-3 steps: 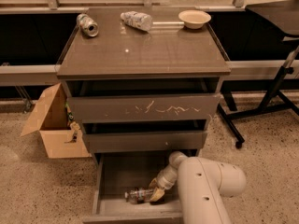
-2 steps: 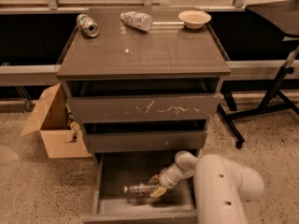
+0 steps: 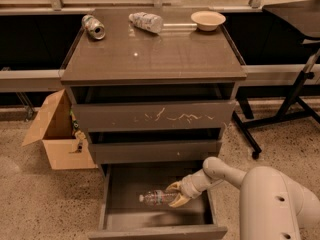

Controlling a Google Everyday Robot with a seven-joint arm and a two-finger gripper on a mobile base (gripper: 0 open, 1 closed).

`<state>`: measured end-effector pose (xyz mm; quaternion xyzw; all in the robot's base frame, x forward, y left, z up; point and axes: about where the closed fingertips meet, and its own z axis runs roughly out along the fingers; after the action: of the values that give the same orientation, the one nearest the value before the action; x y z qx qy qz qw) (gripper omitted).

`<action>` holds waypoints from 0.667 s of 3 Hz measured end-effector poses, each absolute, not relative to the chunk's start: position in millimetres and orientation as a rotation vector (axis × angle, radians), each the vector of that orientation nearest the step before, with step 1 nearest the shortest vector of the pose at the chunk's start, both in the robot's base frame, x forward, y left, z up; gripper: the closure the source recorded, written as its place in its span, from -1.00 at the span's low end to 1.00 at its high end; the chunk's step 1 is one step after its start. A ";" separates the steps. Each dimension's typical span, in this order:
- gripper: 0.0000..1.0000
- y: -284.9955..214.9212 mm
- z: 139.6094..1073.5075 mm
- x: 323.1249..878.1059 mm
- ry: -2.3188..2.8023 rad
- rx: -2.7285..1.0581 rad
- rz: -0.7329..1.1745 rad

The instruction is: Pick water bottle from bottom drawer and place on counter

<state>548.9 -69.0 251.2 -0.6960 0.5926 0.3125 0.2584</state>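
While the bottom drawer [image 3: 150, 231] of the cabinet stands pulled out, the water bottle [image 3: 157, 198] is held on its side above the drawer floor, about mid-depth and slightly right of centre. Long axis runs roughly left-right, parallel to the drawer front; white cap end points left, base end points right toward the gripper [image 3: 177, 194].

Arm [image 3: 270, 204]: bulky white segment fills the space right of the cabinet's open drawer, low in view. A thinner link bends at a rounded joint over the drawer's right wall and slopes down and left into the drawer. Gripper sits at the bottle's base end, one yellowish finger behind it and one in front. Jaws are closed on the bottle, gripping that end.

Counts:
- drawers: 3, only the lowest fully out; the top one bears white scratches.
- on the counter [image 3: 155, 59], along the back edge: 1 silver can [image 3: 93, 26] at left, 1 stouter patterned bottle [image 3: 146, 21] lying at centre, 1 bowl [image 3: 208, 20] at right.
- left of the cabinet, on the floor: 1 open cardboard box [image 3: 55, 134].
- water bottles in the drawer: 1.
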 end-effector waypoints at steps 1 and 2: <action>1.00 -64.1 253.5 545.1 1.610 -1.888 0.844; 1.00 -54.6 282.8 544.4 1.582 -1.907 0.770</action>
<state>544.4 -54.6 282.8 -0.7076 0.5871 0.2856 0.2701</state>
